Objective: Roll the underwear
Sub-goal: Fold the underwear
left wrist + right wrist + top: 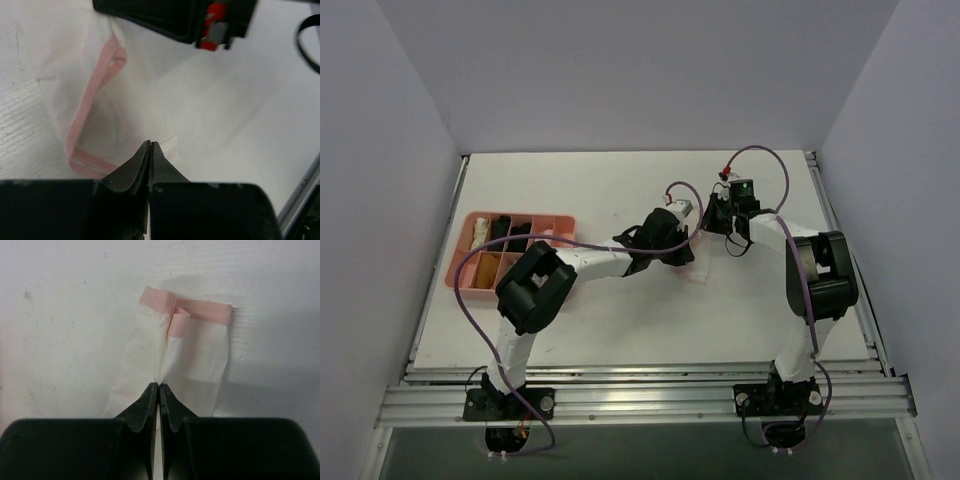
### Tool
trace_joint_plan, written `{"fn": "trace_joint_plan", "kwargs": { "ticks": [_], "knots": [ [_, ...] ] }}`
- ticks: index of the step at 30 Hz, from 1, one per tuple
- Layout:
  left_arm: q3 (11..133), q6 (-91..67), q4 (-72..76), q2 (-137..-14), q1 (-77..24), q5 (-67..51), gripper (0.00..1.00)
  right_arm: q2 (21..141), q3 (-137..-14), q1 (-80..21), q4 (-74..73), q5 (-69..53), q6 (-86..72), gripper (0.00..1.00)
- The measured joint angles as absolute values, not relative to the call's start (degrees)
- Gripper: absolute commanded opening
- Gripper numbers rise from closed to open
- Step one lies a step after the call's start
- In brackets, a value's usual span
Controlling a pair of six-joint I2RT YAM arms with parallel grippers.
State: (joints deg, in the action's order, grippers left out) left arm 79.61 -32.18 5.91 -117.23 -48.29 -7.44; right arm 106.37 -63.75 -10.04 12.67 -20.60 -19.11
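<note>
Right wrist view: my right claw is fully closed, and the cloth of the underwear gathers into its tips, so I judge that I have it pinched at the near end. From there the garment runs straight away from me as a narrow folded strip lying flat on the white table. Its pink waistband lies crosswise at the far end. The long axis is therefore in line with this claw, and that is what the next move depends on. I judge a roll would have to travel along that line, from the held end toward the band.

In the left wrist view my left claw is closed too, its tips meeting on the garment's near edge. It seems to hold a thin fold there, though the pinch is too slight to be certain. The cloth spreads ahead and to the left of it, and the pink trim slants down toward its left side. My right claw sits across the garment at the far side. Both arms are on the cloth, so neither has to reach.
</note>
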Motion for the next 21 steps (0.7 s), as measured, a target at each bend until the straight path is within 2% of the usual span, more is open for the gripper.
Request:
{"fn": "trace_joint_plan", "kwargs": {
  "ticks": [6,21],
  "knots": [
    [79.59,-32.34,6.33,-121.84,-48.34,-4.62,0.02,106.37,-63.75,-10.04,12.67,-20.88,-19.35,0.0],
    [77.43,-33.95,7.44,-122.17,-48.45,5.28,0.02,106.21,-62.3,-9.3,12.47,-20.12,-19.55,0.0]
  ]
}}
